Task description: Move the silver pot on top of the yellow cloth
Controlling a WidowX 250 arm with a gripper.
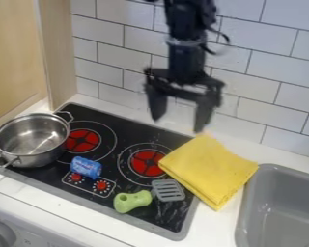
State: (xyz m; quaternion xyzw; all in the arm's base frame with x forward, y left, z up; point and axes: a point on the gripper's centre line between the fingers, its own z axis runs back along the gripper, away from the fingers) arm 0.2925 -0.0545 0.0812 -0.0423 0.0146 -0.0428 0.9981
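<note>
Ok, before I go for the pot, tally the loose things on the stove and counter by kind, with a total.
Pot, silver with side handles: 1
Cloth, yellow and folded: 1
Can, blue: 1
Slotted spatula, green handle and grey head: 1
Total: 4

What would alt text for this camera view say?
A silver pot sits at the left of a black stovetop, away from the folded yellow cloth at its right edge, while open robot fingers hang near the back. A blue can and green-handled spatula lie toward the front, left of a grey sink.
</note>
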